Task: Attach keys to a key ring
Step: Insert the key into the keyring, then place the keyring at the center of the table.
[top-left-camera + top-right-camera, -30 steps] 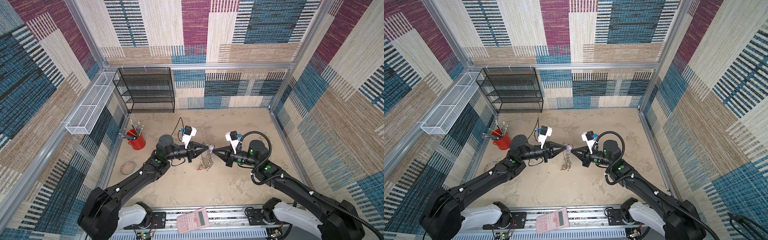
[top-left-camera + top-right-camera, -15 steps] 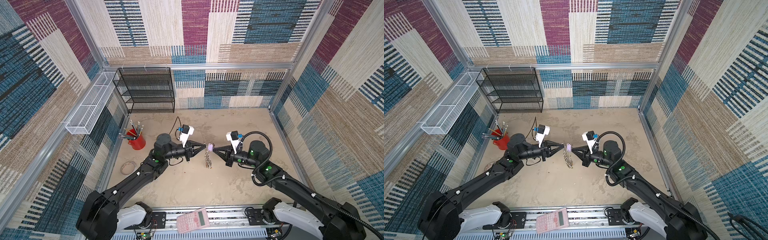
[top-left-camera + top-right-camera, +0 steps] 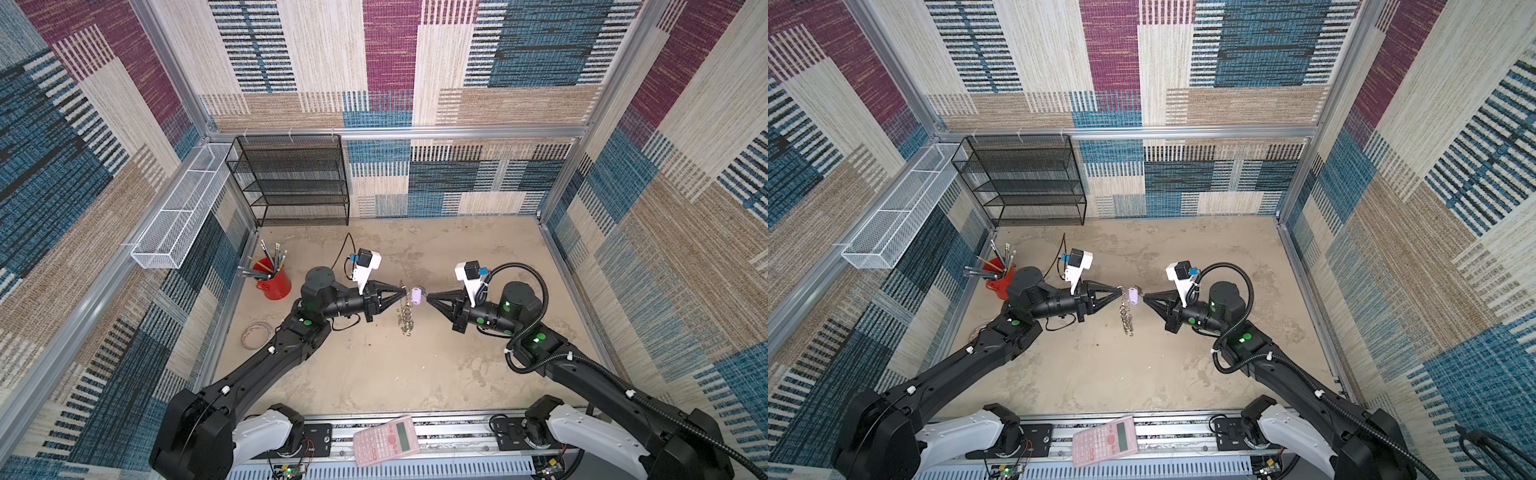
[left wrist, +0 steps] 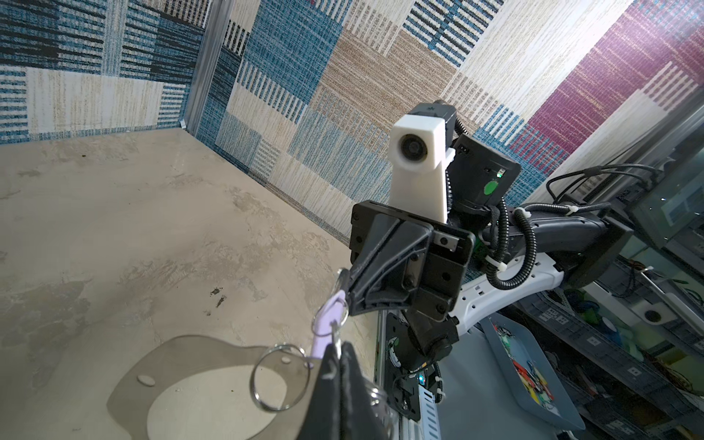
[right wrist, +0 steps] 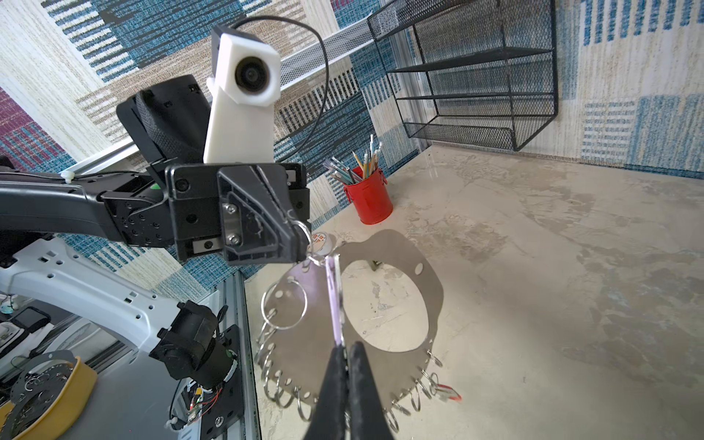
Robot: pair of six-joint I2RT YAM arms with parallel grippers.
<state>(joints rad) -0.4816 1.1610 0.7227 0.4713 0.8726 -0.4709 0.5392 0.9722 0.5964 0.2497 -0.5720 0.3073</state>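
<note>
In both top views my two grippers face each other, tips a little apart, above the middle of the floor. The left gripper (image 3: 402, 291) (image 4: 337, 354) is shut on a small split ring of the key ring (image 3: 406, 316) (image 3: 1128, 318). Its grey band (image 4: 183, 362) (image 5: 430, 289) hangs below, edged with several silver rings. The right gripper (image 3: 428, 297) (image 5: 344, 354) is shut on the lilac key (image 5: 335, 301) (image 4: 327, 316) (image 3: 1133, 296). The key's far end touches the pinched ring; whether it is threaded I cannot tell. A red key (image 5: 447, 392) hangs from a ring on the band's edge.
A red cup of pencils (image 3: 274, 282) stands at the left wall, with a tape roll (image 3: 255, 334) on the floor nearer me. A black mesh shelf (image 3: 299, 183) fills the back left corner, beside a white wire basket (image 3: 178, 212). A pink calculator (image 3: 386, 440) lies on the front rail.
The left gripper has drawn back slightly to the left with the band hanging from it. The right gripper has stayed close with the lilac key. Both stay shut.
</note>
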